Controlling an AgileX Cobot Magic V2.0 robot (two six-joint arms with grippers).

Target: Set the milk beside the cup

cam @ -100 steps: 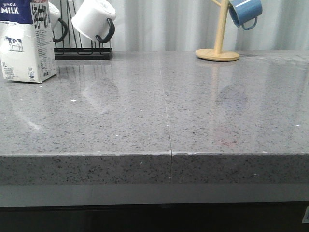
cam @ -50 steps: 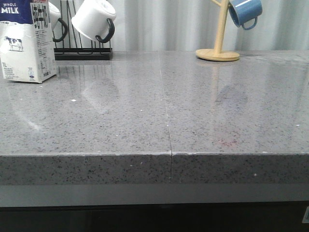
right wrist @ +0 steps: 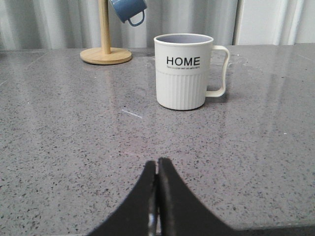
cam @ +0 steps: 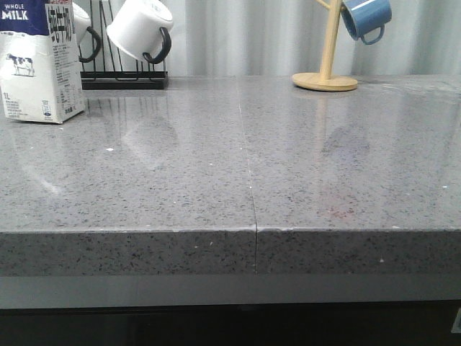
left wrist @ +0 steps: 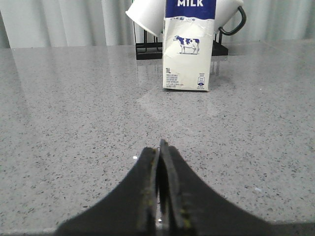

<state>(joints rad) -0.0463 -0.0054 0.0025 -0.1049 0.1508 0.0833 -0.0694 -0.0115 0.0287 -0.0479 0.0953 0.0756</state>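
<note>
whole-milk carton [cam: 39, 61] upright, back-left corner | HOME mug [right wrist: 184, 71] untouched | both grippers closed, empty | risk: tall carton tipping if clipped

Grey speckled countertop [cam: 288, 180] with a seam running front to back down the middle. At its far left sits a black wire rack [cam: 122, 76] with a white mug [cam: 137, 29] hanging on it (black handle). Far right of that seam, a wooden mug tree [cam: 328, 65] holds a blue mug [cam: 366, 18].
</note>
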